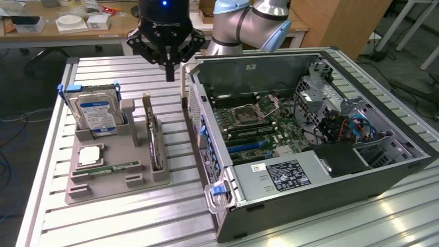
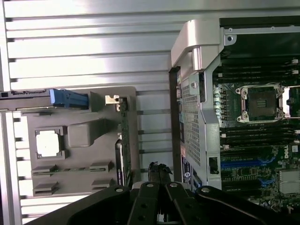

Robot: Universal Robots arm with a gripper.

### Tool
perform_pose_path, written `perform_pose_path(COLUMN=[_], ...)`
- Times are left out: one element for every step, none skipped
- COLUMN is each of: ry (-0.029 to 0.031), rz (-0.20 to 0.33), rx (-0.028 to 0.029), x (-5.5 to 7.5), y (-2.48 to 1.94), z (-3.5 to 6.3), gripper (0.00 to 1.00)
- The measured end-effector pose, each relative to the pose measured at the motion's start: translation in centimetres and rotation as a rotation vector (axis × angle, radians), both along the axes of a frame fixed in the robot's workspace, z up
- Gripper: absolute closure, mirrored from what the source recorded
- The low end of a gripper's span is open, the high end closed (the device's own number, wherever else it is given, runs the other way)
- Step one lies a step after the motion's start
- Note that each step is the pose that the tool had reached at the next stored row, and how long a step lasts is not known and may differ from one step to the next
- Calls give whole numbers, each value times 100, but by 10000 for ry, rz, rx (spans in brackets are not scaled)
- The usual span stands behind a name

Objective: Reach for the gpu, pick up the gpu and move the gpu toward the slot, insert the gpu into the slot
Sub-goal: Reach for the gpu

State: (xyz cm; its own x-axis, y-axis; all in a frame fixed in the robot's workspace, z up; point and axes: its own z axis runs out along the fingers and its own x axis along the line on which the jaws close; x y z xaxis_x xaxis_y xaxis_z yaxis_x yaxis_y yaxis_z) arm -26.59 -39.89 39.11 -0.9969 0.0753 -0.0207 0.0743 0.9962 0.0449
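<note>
End effector point(image 1: 170, 72) fully closed, gripping nothing, hovering over the gap between the gray holder point(image 1: 133, 152) and PC case point(image 1: 309, 211). Gpu point(image 1: 155, 144) stands on edge in the holder's case-side slot.

Gpu point(image 1: 153, 141), beside computer case point(image 1: 260, 64): lower edge sunk in grey holder point(image 1: 130, 149), hidden. Hard drive point(image 1: 96, 114), same holder: base hidden, label print too small to read. Arm point(image 1: 240, 23) beyond case: cut off by picture edge.
</note>
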Motion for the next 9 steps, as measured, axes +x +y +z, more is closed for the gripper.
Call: perform_pose_path(ry=[1,1,1,1,1,2,1,1,2], rz=[0,0,0,0,1,0,0,0,0], rx=[0,0,0,-1,0,0,0,0,0], x=[-9,-19,-28,-39,-48,-59,-72,-85,-98], y=[0,0,0,0,0,0,0,0,0], z=[0,0,0,0,-1,-1,-1,-1,-1], gripper=[87,87,87,87,87,87,87,87,87])
